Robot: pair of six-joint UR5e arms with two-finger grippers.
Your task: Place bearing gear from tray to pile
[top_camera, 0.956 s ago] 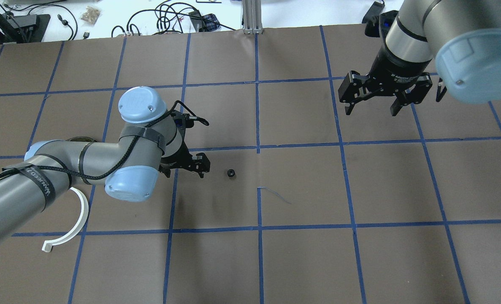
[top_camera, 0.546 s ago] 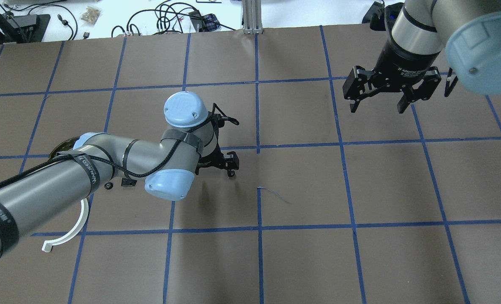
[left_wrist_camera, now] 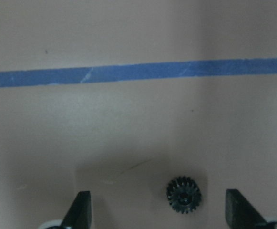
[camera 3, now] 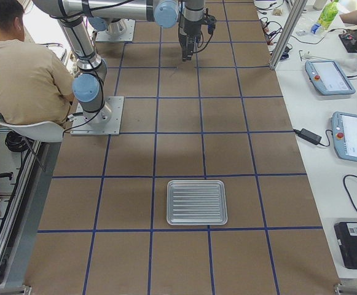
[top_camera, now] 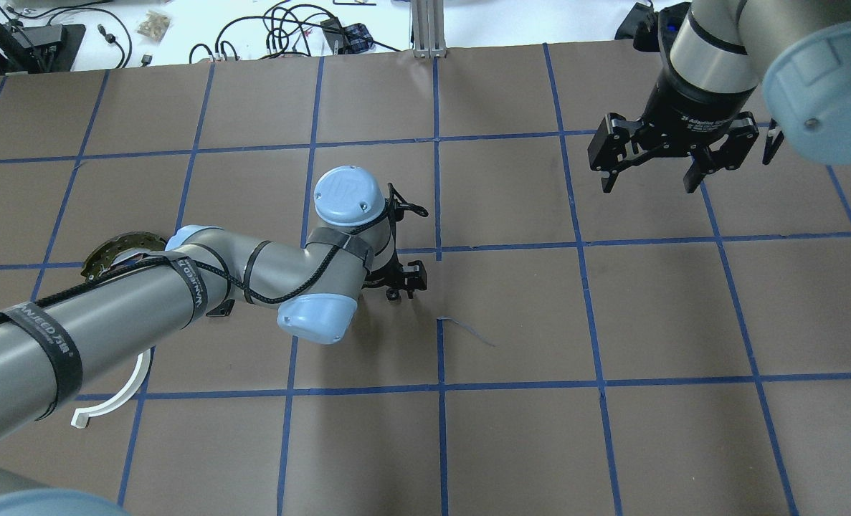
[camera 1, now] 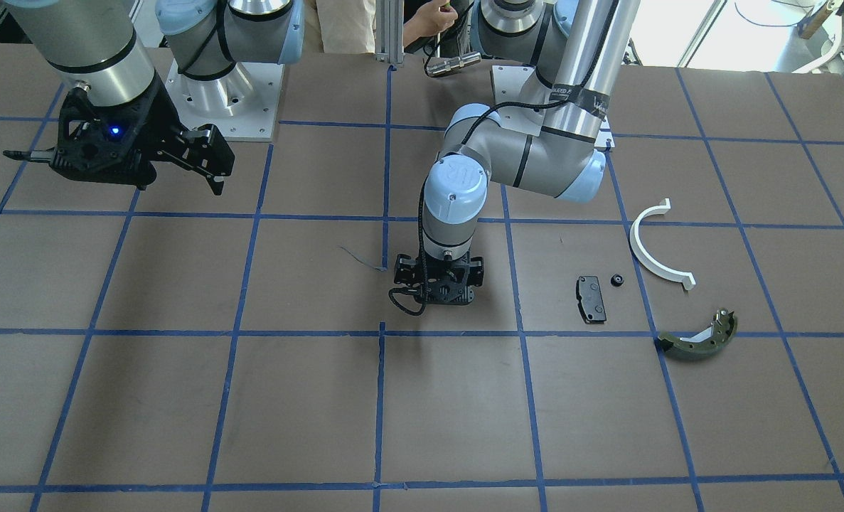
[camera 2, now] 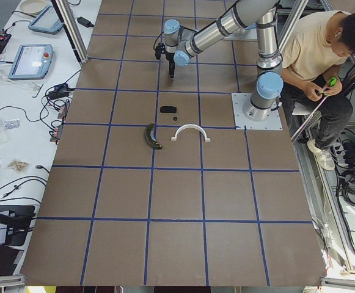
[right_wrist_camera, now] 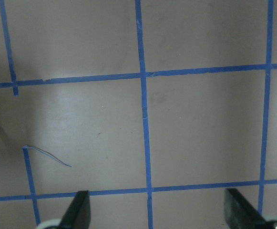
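Observation:
The bearing gear (left_wrist_camera: 183, 194) is a small black toothed wheel lying on the brown table paper near the table's middle. My left gripper (left_wrist_camera: 159, 212) is open and low over it, with the gear between the fingers and nearer the right finger (left_wrist_camera: 238, 210). In the overhead view the left gripper (top_camera: 400, 283) mostly hides the gear. The pile lies to the left: a white half-ring (top_camera: 127, 387), a black pad (camera 1: 590, 299), an olive brake shoe (camera 1: 699, 341) and a second small black gear (camera 1: 616, 279). My right gripper (top_camera: 651, 179) is open and empty, high at the far right.
A ribbed metal tray (camera 3: 196, 201) lies at the table's right end, and it looks empty. A person (camera 3: 18, 67) sits behind the robot bases. A loose strip of blue tape (top_camera: 468, 331) curls up just right of the left gripper.
My left arm swung right from near the pile and came down with its open fingers around the gear. The right gripper drifted slightly farther right and away, still open.

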